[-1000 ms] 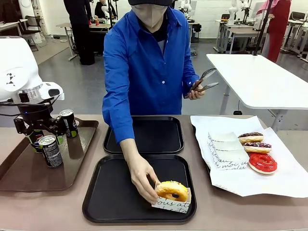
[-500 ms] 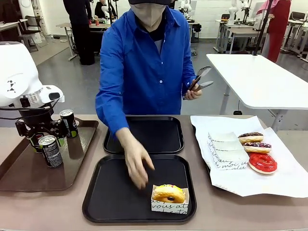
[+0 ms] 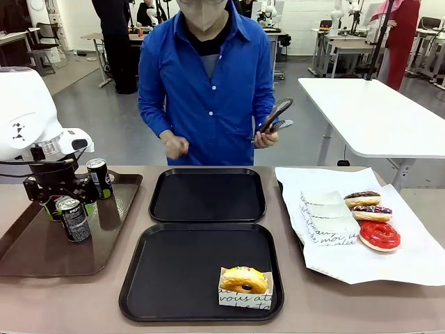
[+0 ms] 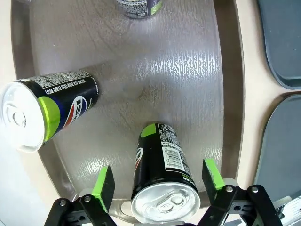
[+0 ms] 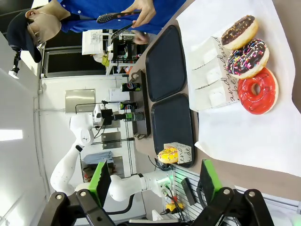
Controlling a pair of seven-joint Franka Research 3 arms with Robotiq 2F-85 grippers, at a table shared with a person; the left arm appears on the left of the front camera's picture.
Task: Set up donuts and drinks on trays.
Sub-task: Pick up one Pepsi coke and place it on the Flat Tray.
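My left gripper point(image 3: 54, 202) hangs over the brown tray point(image 3: 104, 236). In the left wrist view its green pads point(image 4: 103, 181) stand either side of an upright dark drink can point(image 4: 162, 174), with a small gap on each side. Two more drinks point(image 3: 73, 218) point(image 3: 101, 177) stand on that tray. One yellow donut point(image 3: 245, 280) in a white printed sleeve lies at the front right of the near black tray point(image 3: 167, 278). The far black tray point(image 3: 207, 195) is bare. My right gripper point(image 5: 155, 181) is open with nothing between its fingers.
A white paper sheet point(image 3: 348, 261) at the right carries three donuts point(image 3: 379, 235) and some paper sleeves point(image 3: 327, 219). The person stands at the far side, holding tongs point(image 3: 277, 115) in one hand, the other hand point(image 3: 174, 146) held at waist height.
The person let go of the sleeved donut on the near black tray and drew the hand back to the waist. My left gripper has stayed over the can.
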